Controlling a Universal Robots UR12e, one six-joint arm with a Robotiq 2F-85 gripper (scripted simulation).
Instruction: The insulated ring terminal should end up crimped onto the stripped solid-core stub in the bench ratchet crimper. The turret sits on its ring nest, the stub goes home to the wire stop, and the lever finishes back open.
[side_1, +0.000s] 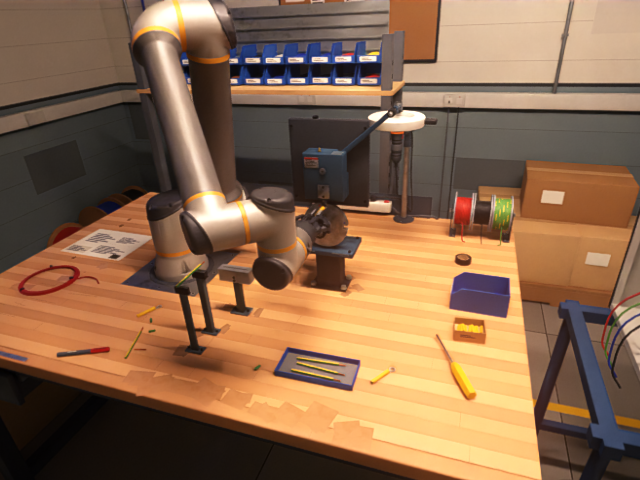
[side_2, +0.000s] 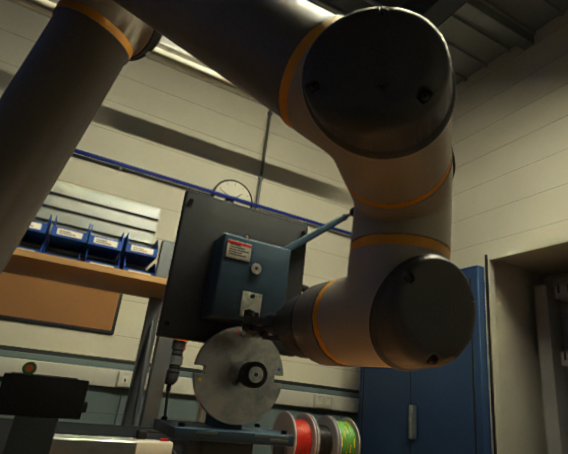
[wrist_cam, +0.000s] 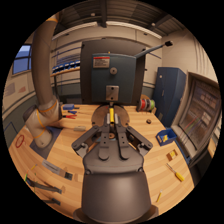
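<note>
The yellow insulated ring terminal (wrist_cam: 111, 115) is held in my closed gripper (wrist_cam: 112, 121), pointing at the crimper. It sits just above the top edge of the grey turret disc (side_2: 237, 374), under the die opening (wrist_cam: 112, 92) of the blue bench crimper (side_1: 324, 174). The crimper's lever (side_1: 366, 133) slants up to the right, its knob (wrist_cam: 168, 43) high. In the side camera the gripper (side_1: 316, 219) is at the turret on its blue pedestal (side_1: 331, 261). A green-yellow wire stub (side_1: 187, 275) rests on a black stand left of the pedestal.
Behind the crimper stand a dark back panel and a shelf of blue bins (side_1: 305, 64). A blue tray (side_1: 317, 367) of stubs lies near the front edge. A screwdriver (side_1: 456, 373), a blue bin (side_1: 480, 294), a small box (side_1: 469, 330) and wire spools (side_1: 483, 212) lie to the right.
</note>
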